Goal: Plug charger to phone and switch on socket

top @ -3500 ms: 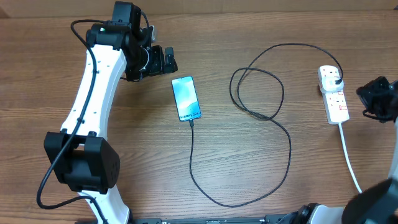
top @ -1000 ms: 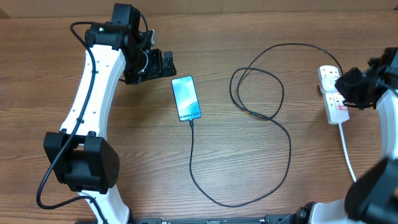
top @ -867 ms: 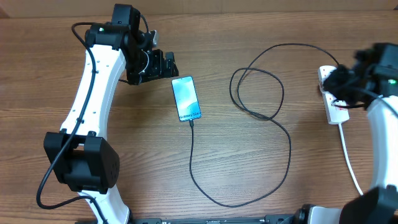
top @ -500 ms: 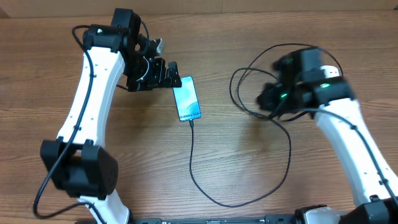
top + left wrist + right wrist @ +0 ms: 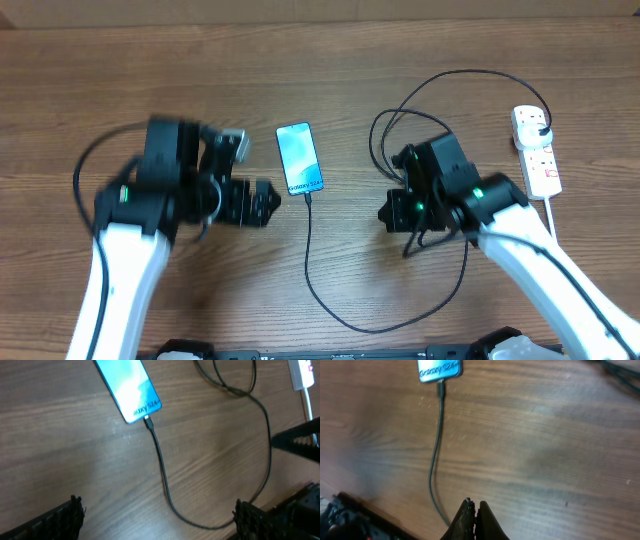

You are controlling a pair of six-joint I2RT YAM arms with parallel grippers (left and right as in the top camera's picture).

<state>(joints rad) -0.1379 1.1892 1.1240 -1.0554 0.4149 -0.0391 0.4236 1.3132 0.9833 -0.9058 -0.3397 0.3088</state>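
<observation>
Nearest our base, the charger swept a wide limp curve over the wood-grain table. We judged the thin black cable light and floppy, best taken at its stiff connector rather than along the slack run. That tip sat against the lower edge of the phone, apparently plugged in, as the left wrist view suggested.

Our left gripper hovered just left of the cable, below the phone, its jaws spread wide and holding nothing. Our right gripper hung over bare wood beside the cable loops, its fingers pressed together with nothing between them.

We judged the phone, a slim glassy slab with a lit cyan screen, smooth and slippery, safest gripped by its long dark edges.

Farthest off, at the right end of the table, lay the socket, a hard white plastic strip with its black plug seated. We could not read the switches.
</observation>
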